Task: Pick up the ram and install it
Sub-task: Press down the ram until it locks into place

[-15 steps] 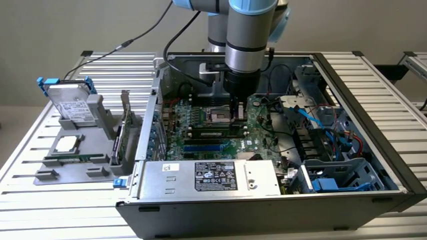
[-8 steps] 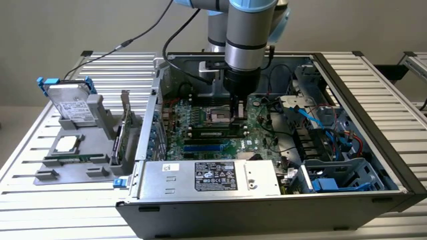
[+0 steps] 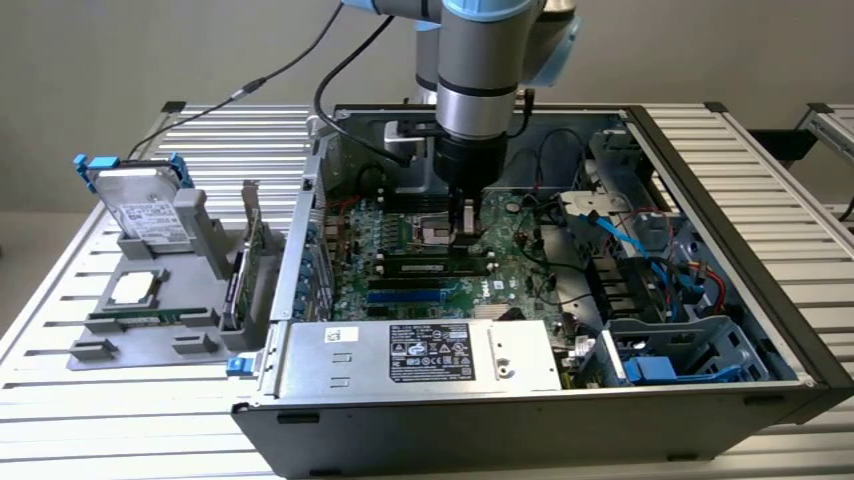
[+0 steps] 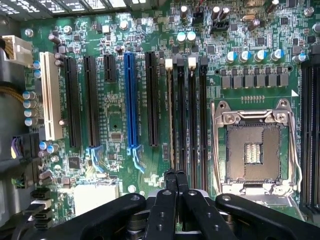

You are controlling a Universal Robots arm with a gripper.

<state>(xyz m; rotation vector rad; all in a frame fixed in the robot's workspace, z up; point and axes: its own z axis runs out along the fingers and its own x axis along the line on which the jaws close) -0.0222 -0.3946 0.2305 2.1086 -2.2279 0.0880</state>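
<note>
The gripper (image 4: 175, 176) is down over the motherboard (image 4: 115, 120), fingers (image 4: 170, 179) pressed together on the ram's (image 4: 171, 125) edge, which stands in a slot by the CPU socket (image 4: 255, 150); seating appears underway, not confirmed.

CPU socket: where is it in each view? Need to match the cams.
Exterior view: the CPU socket sits mid-motherboard, just to the exterior view's left of the gripper.
Wrist view: the CPU socket is the metal-framed square beside the long black memory slots, beyond the gripper.
Shared landmark: the long blue slot.
</note>
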